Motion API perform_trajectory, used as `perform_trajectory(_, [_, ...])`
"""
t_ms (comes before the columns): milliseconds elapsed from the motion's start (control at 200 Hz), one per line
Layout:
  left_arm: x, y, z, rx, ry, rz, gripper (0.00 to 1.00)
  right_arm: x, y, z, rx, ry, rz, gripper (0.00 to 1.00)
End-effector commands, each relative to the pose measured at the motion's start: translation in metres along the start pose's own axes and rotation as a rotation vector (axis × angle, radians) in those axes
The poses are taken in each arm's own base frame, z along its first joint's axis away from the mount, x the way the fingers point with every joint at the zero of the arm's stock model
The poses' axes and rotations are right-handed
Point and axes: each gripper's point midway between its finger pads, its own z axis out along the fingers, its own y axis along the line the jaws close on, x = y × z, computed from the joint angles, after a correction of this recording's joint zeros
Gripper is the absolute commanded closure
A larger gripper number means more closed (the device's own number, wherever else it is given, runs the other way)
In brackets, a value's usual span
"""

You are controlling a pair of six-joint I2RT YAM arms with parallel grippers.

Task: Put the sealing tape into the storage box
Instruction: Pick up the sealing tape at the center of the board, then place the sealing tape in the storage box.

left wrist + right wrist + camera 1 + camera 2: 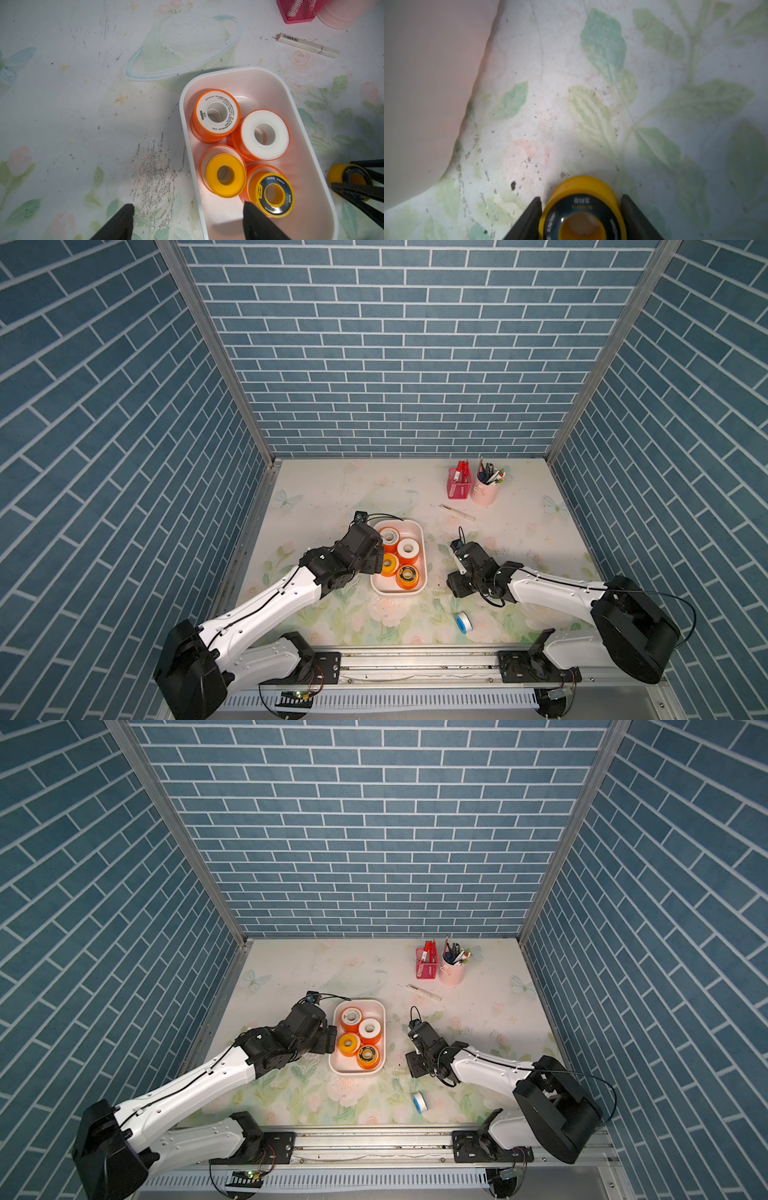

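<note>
The white storage box [423, 539] [384, 1027] [182, 116] holds several spools of sealing tape, among them an orange one [390, 536], a white-faced one [264, 135], a yellow one [225, 175] and a black-labelled one [272, 193]. My left gripper [189, 207] is open and hovers well above the box's left rim, holding nothing. Just right of the box, my right gripper [580, 199] is shut on a yellow, black-labelled spool [581, 187] [336, 174] that rests on the table. A blue spool [462, 621] [417, 1100] lies near the front edge.
A red mesh basket [459, 483] and a pink pen cup [484, 491] stand at the back right. A pale pen [457, 512] lies on the floral mat behind the right arm. Blue brick walls close in three sides.
</note>
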Motion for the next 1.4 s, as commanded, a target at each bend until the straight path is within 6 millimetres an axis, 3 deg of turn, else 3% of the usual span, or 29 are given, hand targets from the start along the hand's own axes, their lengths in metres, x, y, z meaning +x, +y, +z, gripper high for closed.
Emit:
perform_trajectory(0, [0.004, 0.004, 0.003, -0.013, 0.013, 0.008, 0.15, 0.000, -0.001, -0.007, 0.010, -0.011, 0.027, 0.48])
perform_trajectory(320, [0.003, 0.005, 0.002, -0.011, 0.005, 0.001, 0.15, -0.030, 0.010, -0.028, -0.025, -0.094, 0.028, 0.51])
perform_trajectory(740, [0.003, 0.004, 0.001, -0.010, 0.004, 0.001, 0.15, -0.045, 0.014, -0.046, -0.034, -0.130, 0.028, 0.52])
perform_trajectory(930, [0.001, 0.006, 0.000, -0.014, -0.003, -0.004, 0.15, -0.057, 0.025, -0.054, -0.082, -0.144, 0.012, 0.52])
perform_trajectory(1180, [-0.005, 0.011, -0.006, -0.015, -0.033, -0.026, 0.15, -0.098, 0.048, -0.067, -0.130, -0.170, -0.049, 0.52])
perform_trajectory(1395, [-0.012, 0.025, -0.009, -0.052, -0.060, -0.066, 0.15, -0.143, 0.073, -0.059, -0.158, -0.173, -0.102, 0.52])
